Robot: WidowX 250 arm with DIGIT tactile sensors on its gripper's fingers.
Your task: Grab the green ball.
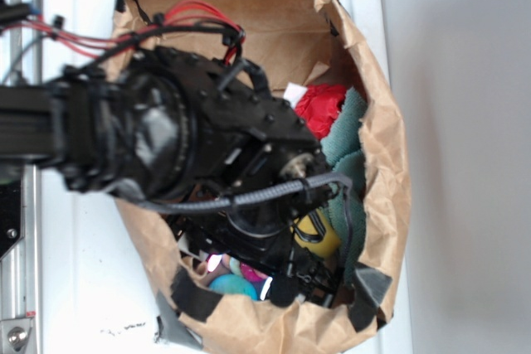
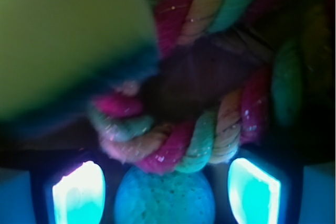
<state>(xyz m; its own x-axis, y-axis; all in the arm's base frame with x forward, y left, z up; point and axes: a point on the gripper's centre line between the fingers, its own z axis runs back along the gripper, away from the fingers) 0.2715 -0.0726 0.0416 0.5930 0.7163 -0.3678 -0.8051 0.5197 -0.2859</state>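
Arm point(image 1: 166, 134) reaches down into a brown paper bag point(image 1: 386, 155) from 9 o'clock; the wrist hides most of the contents.

Wrist view: the ball point(image 2: 164, 196) sits at 6 o'clock, low centre, between two glowing pads point(image 2: 79, 192), one at each side. It looks teal under the gripper's light. The gripper point(image 2: 165, 195) is spread around the ball; a dark gap shows on both flanks, so we judge it straddled, not yet pinched. Whether the pads touch it we cannot tell.

A twisted rope point(image 2: 199, 145) of pink, cream and green strands curls just above the ball, at 12 o'clock from it, and seems to rest against its top edge. A blurred yellow-green sponge point(image 2: 68, 35) fills 10 o'clock, very near the lens.

Exterior view: a teal curve at the bag's 6 o'clock is likely the ball point(image 1: 232, 286). Red cloth point(image 1: 322, 107) and teal cloth point(image 1: 344, 143) lie toward 2 o'clock.

We judge the rope could snag in the close.
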